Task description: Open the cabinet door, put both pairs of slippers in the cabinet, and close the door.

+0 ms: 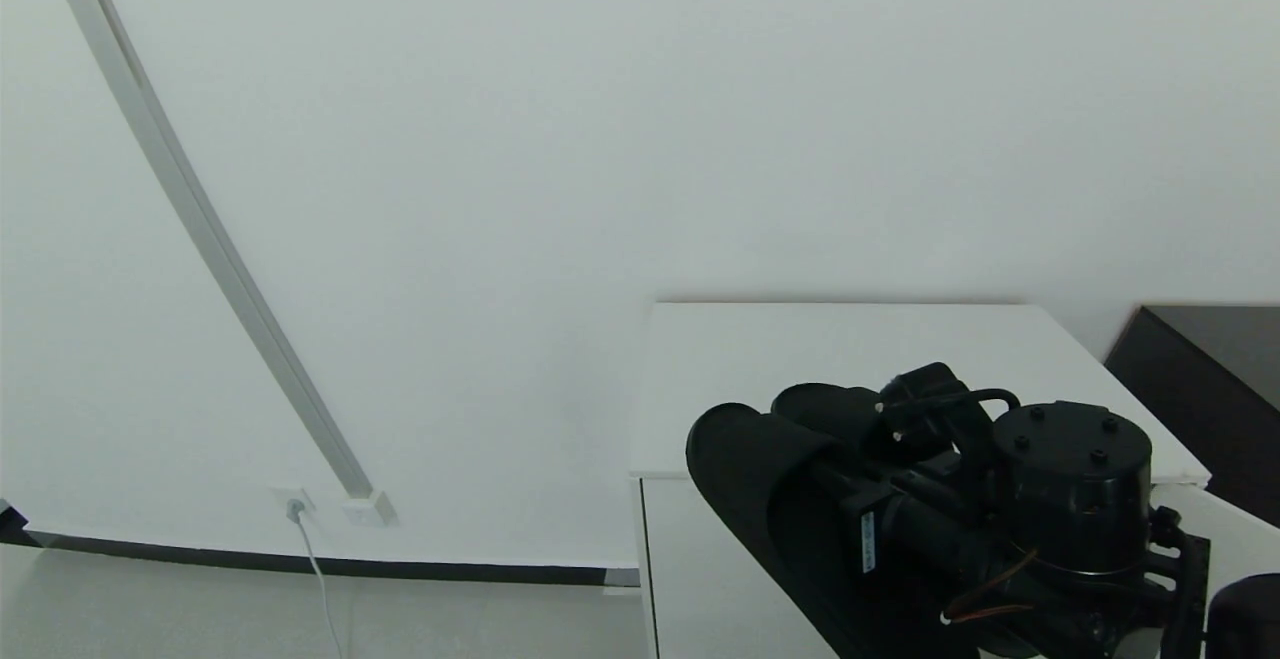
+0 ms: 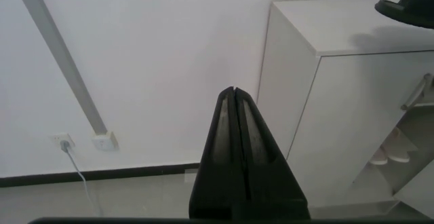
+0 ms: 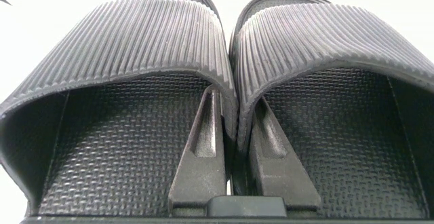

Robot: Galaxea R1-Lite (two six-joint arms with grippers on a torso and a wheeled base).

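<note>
The right gripper (image 3: pixel 236 100) clamps the touching inner walls of the black ribbed rubber slippers (image 3: pixel 135 54), toes pointing away from it, over the white cabinet (image 2: pixel 339 115) top; the opening below holds a pale pair (image 2: pixel 390 153); the left gripper (image 2: pixel 234 98), pressed closed and empty, hangs beside the cabinet

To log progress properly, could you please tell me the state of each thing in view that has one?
Black ribbed rubber slippers: clamped together by their inner sides, held above the white cabinet.
Right gripper: shut on the slippers.
Left gripper: shut, empty.
Cabinet door with bar handle: open.
Pale slippers: on a shelf inside the cabinet.
White wall plug: in its socket.
</note>
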